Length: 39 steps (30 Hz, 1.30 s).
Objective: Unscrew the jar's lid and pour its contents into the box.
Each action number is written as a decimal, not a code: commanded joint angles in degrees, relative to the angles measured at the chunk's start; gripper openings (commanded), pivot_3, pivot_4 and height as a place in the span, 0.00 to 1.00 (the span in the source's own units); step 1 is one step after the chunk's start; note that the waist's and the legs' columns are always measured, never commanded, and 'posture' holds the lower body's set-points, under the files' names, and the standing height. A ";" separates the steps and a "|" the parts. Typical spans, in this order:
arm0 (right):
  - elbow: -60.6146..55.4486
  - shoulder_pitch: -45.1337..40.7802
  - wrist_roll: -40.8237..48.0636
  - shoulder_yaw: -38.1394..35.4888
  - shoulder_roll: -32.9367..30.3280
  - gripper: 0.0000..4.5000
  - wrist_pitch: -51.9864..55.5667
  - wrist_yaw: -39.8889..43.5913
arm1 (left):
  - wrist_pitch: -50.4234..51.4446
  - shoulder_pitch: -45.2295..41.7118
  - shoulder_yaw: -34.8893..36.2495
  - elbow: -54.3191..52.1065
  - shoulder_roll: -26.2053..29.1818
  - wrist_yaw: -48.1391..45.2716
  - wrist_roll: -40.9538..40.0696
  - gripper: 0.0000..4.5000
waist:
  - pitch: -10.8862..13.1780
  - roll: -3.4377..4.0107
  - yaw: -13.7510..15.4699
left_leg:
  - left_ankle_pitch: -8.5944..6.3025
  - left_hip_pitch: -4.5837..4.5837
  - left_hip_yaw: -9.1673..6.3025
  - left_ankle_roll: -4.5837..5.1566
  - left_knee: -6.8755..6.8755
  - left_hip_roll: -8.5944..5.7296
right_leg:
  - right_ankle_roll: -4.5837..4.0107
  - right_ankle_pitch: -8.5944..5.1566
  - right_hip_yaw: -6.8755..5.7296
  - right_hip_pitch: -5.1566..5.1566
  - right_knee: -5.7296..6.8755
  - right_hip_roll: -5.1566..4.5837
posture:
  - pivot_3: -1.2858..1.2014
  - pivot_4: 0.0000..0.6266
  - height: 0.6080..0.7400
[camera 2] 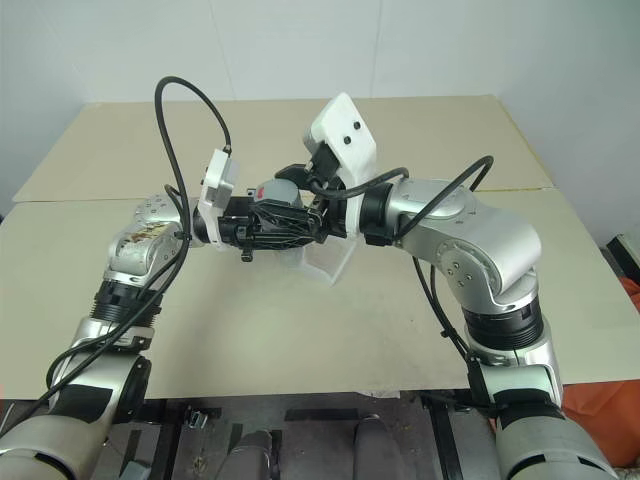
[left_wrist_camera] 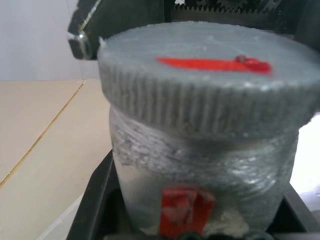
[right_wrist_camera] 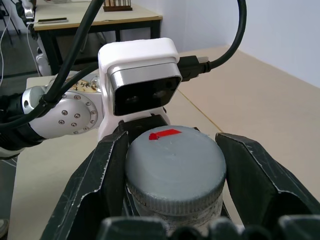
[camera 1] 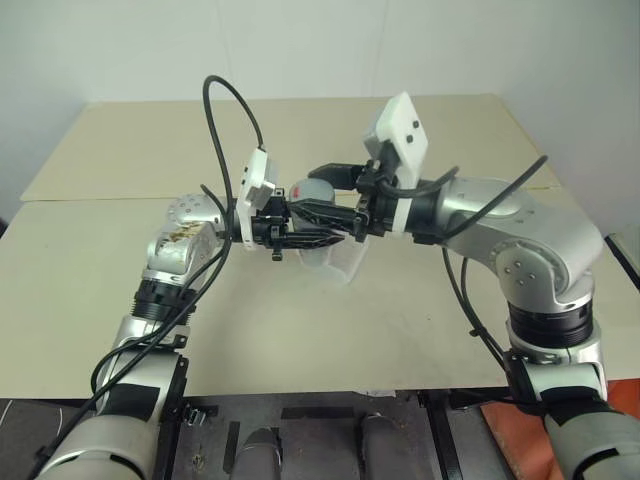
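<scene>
The left gripper (camera 2: 285, 228) is clamping the silvery cylindrical jar (left_wrist_camera: 200, 170) upright while the right gripper (right_wrist_camera: 175, 175), reaching in from three o'clock, is closing on its ribbed grey lid (right_wrist_camera: 174, 162).

Both eye views look forward and down from the head over the table (camera 1: 120, 300), sharing the arms meeting mid-scene. Each wrist view sits very close to the jar (left_wrist_camera: 200, 185) and the lid (right_wrist_camera: 175, 160), from opposite sides

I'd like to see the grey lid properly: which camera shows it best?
The right wrist view: the lid shows whole from above, red mark included. The left wrist view shows its ribbed edge close up; in both eye views it is mostly hidden.
</scene>
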 commanded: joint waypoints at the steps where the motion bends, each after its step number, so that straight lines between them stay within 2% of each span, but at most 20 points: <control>1: 0.82 0.82 -0.05 -0.30 -1.33 0.61 -1.03 3.93 | -0.15 -0.77 1.98 -3.81 1.40 -1.67 -1.72 0.43 | 0.00 0.00 -0.01 | 0.00 0.00 0.00 0.00 0.00 0.00 | 0.00 0.00 0.00 0.00 0.00 0.00 | 0.52 0.24 1.00; 5: 5.12 2.31 -0.20 1.37 -5.73 0.61 -10.29 21.98 | 1.25 -0.17 2.49 -6.88 2.92 -6.50 -4.70 0.43 | 0.01 0.01 0.00 | 0.00 -0.02 0.00 0.00 0.00 0.00 | 0.00 0.00 0.00 0.01 -0.02 0.00 | 0.52 0.24 1.00; 8: 11.05 0.40 -2.81 4.07 -6.59 0.61 -16.46 31.21 | 2.05 0.59 2.42 -9.29 3.94 -10.10 -6.03 0.43 | 0.01 0.01 -0.07 | 0.00 0.00 0.01 0.00 0.00 0.01 | 0.01 0.00 0.00 0.02 -0.09 0.00 | 0.52 0.24 1.00; 11: 16.76 -1.91 -4.59 5.43 -5.85 0.61 -20.86 37.18 | 2.56 0.76 2.72 -10.30 4.27 -11.47 -6.87 0.43 | 0.01 0.01 -0.36 | 0.00 0.08 0.02 0.00 0.00 0.01 | 0.00 0.00 0.01 0.03 -0.06 0.02 | 0.52 0.24 1.00; 15: 22.14 -4.50 -7.07 7.06 -4.24 0.61 -24.42 40.72 | 2.80 1.15 2.90 -10.99 4.59 -11.16 -6.78 0.43 | 0.01 0.02 -0.83 | 0.00 0.07 0.00 0.00 0.00 0.02 | 0.00 0.00 0.02 0.02 -0.05 0.03 | 0.52 0.24 1.00; 18: 23.50 -4.92 -8.57 7.14 -3.31 0.61 -25.67 40.61 | 3.02 1.91 3.05 -11.59 5.05 -10.37 -6.76 0.43 | 0.01 0.02 -1.07 | 0.01 0.03 -0.02 -0.01 0.00 0.02 | 0.00 0.00 0.00 0.02 0.00 0.03 | 0.52 0.24 1.00; 20: 23.61 -4.74 -8.74 6.41 -3.01 0.77 -25.66 39.96 | 2.85 2.23 3.01 -11.40 5.38 -10.12 -6.41 0.43 | 0.02 0.03 -1.09 | 0.01 0.02 -0.03 -0.02 0.00 0.01 | 0.00 0.00 -0.01 0.01 0.01 0.03 | 0.52 0.24 1.00; 21: 23.40 -4.59 -8.55 5.67 -2.99 0.80 -25.34 39.46 | 2.71 2.35 2.96 -11.18 5.54 -9.94 -6.12 0.43 | 0.02 0.02 -1.13 | 0.01 0.01 -0.04 -0.02 0.00 0.01 | 0.00 0.00 -0.01 0.00 0.01 0.03 | 0.52 0.24 1.00; 23: 22.20 -3.86 -7.59 3.36 -3.28 0.95 -24.37 38.30 | 2.76 2.56 3.06 -10.72 5.76 -8.80 -5.45 0.43 | 0.02 0.03 -1.24 | 0.01 0.02 -0.05 -0.02 0.00 0.01 | 0.00 0.00 -0.02 0.01 0.00 0.03 | 0.52 0.24 1.00; 24: 21.27 -3.30 -7.10 2.18 -3.73 1.00 -23.77 37.69 | 3.02 2.57 3.22 -10.29 5.87 -8.06 -5.16 0.43 | 0.02 0.02 -1.20 | 0.01 0.02 -0.04 -0.02 0.00 0.01 | 0.00 0.00 -0.02 0.01 0.00 0.03 | 0.52 0.24 1.00; 32: 8.77 3.03 -3.84 -6.64 -6.24 1.00 -16.12 26.32 | 3.83 3.42 4.96 -6.25 6.93 -1.01 -2.49 0.43 | 0.03 0.03 -1.23 | 0.01 -0.01 -0.06 -0.02 0.00 0.01 | 0.00 0.00 -0.02 -0.01 0.00 0.03 | 0.52 0.24 1.00; 39: 0.61 2.25 -3.93 -5.06 -1.69 1.00 -8.03 13.12 | 4.04 4.01 4.34 -5.61 6.23 1.03 -2.11 0.43 | 0.03 0.04 -1.40 | 0.01 0.04 -0.06 -0.01 -0.01 0.01 | -0.01 -0.01 -0.01 -0.01 0.03 0.04 | 0.52 0.24 1.00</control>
